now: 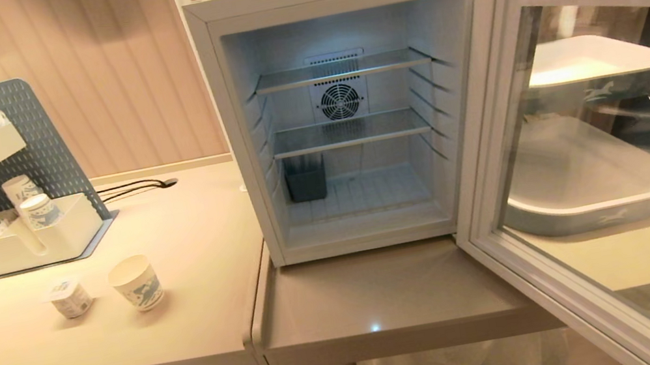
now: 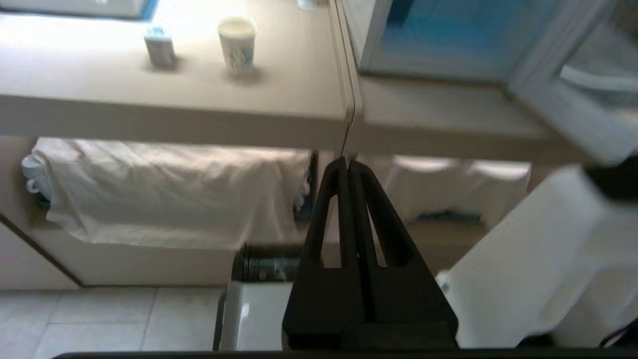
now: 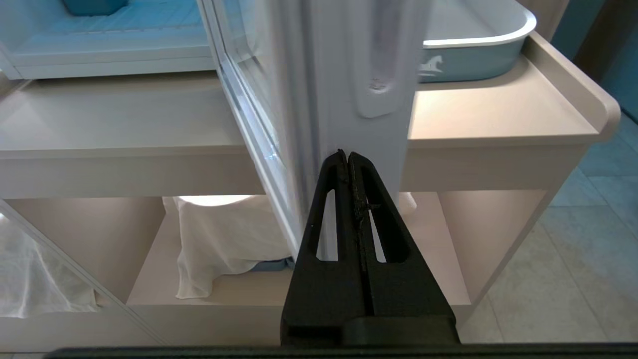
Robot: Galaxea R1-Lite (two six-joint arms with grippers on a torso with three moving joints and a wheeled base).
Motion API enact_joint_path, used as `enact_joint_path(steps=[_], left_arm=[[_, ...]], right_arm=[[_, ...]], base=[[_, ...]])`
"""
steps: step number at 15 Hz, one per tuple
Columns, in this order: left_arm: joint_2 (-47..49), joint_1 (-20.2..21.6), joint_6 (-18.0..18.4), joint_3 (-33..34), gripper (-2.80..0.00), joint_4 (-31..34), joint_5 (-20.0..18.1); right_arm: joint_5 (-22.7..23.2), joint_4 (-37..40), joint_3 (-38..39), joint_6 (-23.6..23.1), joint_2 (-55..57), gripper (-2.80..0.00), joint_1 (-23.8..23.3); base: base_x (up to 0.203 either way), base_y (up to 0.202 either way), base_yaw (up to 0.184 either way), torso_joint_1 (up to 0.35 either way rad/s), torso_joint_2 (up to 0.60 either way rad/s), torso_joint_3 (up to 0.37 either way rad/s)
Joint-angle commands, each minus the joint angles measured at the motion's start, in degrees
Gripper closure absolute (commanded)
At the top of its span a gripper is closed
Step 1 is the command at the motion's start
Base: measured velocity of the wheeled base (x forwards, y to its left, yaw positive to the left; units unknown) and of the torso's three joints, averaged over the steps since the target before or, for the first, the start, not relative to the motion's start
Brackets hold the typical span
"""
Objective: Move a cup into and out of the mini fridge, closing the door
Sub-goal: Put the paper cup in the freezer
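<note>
The cup (image 1: 136, 283) stands upright on the left counter, out of the mini fridge (image 1: 347, 116); the left wrist view also shows the cup (image 2: 238, 43). The fridge's door (image 1: 609, 141) hangs wide open to the right, and both glass shelves are bare. Neither arm shows in the head view. My left gripper (image 2: 347, 162) is shut and empty, held low in front of the counter's edge, well short of the cup. My right gripper (image 3: 347, 154) is shut and empty too, below the open door's edge (image 3: 349, 75) and its recessed handle (image 3: 379, 65).
A small foil-lidded pot (image 1: 70, 298) sits just left of the cup. A pegboard organiser (image 1: 3, 190) with stacked cups stands at the back left. A dark bin (image 1: 305, 179) sits inside the fridge's floor. Grey-blue trays (image 1: 590, 191) lie behind the door. White cloth (image 2: 164, 189) hangs under the counter.
</note>
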Motion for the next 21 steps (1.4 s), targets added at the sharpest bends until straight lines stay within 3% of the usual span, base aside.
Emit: enact_joint_path(steps=[1, 3, 5, 7, 9, 10, 12, 15, 21], left_arm=[[-8.54, -0.03, 1.57, 10.16, 0.00, 0.25, -0.74], [-9.77, 0.09, -0.07, 23.21, 0.00, -10.02, -0.38], [-9.96, 0.14, 0.56, 42.55, 0.00, -32.23, 2.22], [-9.15, 0.17, 3.93, 62.43, 0.00, -55.03, 3.85], [-9.57, 0.17, 6.50, 74.33, 0.00, -64.14, 4.47], [-9.85, 0.18, 7.92, 77.34, 0.00, -67.48, 4.70], [-10.38, 0.13, 10.12, 77.22, 0.00, -73.94, 4.90], [-10.39, 0.14, 9.59, 77.22, 0.00, -74.14, 5.09], [-10.39, 0.18, 10.14, 77.01, 0.00, -73.66, 5.13]], right_arm=[[0.04, 0.08, -0.01, -0.02, 0.08, 0.00, -0.04], [0.04, 0.01, -0.01, -0.02, 0.08, 0.00, -0.04], [0.04, 0.01, -0.01, -0.02, 0.08, 0.00, -0.04], [0.04, 0.01, 0.05, -0.02, 0.08, 0.00, -0.04], [0.04, 0.01, -0.01, -0.02, 0.08, 0.00, -0.04], [0.04, 0.01, -0.01, -0.02, 0.08, 0.00, -0.04], [0.04, 0.01, -0.01, -0.02, 0.08, 0.00, -0.04], [0.04, 0.01, -0.01, -0.02, 0.08, 0.00, -0.04], [0.04, 0.01, -0.01, -0.02, 0.08, 0.00, -0.04]], base=[[0.000, 0.000, 0.000, 0.000, 0.00, 0.000], [0.000, 0.000, 0.000, 0.000, 0.00, 0.000], [0.000, 0.000, 0.000, 0.000, 0.00, 0.000], [0.000, 0.000, 0.000, 0.000, 0.00, 0.000], [0.000, 0.000, 0.000, 0.000, 0.00, 0.000], [0.000, 0.000, 0.000, 0.000, 0.00, 0.000], [0.000, 0.000, 0.000, 0.000, 0.00, 0.000], [-0.019, 0.000, 0.001, 0.003, 0.00, 0.001], [-0.171, 0.000, 0.002, 0.003, 0.00, 0.000]])
